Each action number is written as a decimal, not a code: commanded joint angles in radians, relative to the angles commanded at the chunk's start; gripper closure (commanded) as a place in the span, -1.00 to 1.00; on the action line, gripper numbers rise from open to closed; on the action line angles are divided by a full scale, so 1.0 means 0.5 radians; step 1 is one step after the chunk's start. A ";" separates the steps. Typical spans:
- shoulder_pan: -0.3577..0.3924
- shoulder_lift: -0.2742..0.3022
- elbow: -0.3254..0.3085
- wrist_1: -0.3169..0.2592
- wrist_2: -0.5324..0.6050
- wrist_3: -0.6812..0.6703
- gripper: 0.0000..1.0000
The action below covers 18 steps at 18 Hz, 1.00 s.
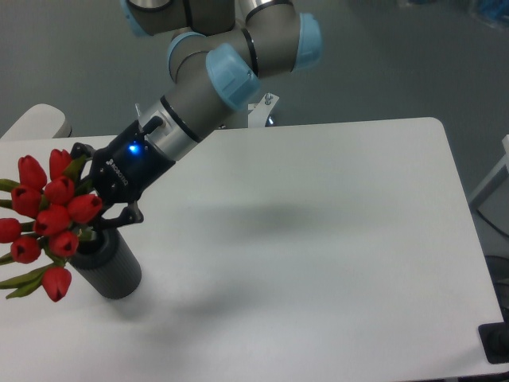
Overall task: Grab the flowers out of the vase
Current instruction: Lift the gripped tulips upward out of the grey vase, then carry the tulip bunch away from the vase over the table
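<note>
A grey floor lies behind a white rectangular table (318,239) with rounded corners, which fills most of the view from the fixed camera. A second pale rounded surface (36,121) shows at the table's 10 o'clock corner, and a small dark object (495,344) sits off the table's edge at 4 o'clock.

The short dark grey, finely ribbed cylindrical vase (107,267) stands upright on the table near its 8 o'clock side. The bunch of closed red tulip buds with narrow green leaves (46,223) spreads out at 10 o'clock from the vase's top, wider than the vase itself, reaching the left edge of the picture. Its stems are hidden, so whether they sit inside the vase's hole cannot be told.

The grey robot arm with light blue joint caps (215,79) slants down from 12 o'clock. Its black two-finger gripper (94,199), with a blue light glowing on the wrist, is just above the vase's top, closed around the bunch just behind the buds, at the bunch's 3 o'clock side.
</note>
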<state>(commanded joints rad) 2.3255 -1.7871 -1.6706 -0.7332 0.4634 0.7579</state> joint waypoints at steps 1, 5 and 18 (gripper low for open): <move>0.018 0.000 0.024 0.000 -0.012 -0.024 0.33; 0.070 0.000 0.153 -0.003 -0.126 -0.119 0.34; 0.414 -0.297 0.402 0.000 -0.166 0.076 0.34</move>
<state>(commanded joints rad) 2.5325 -1.9357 -1.4696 -0.7332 0.3804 0.7957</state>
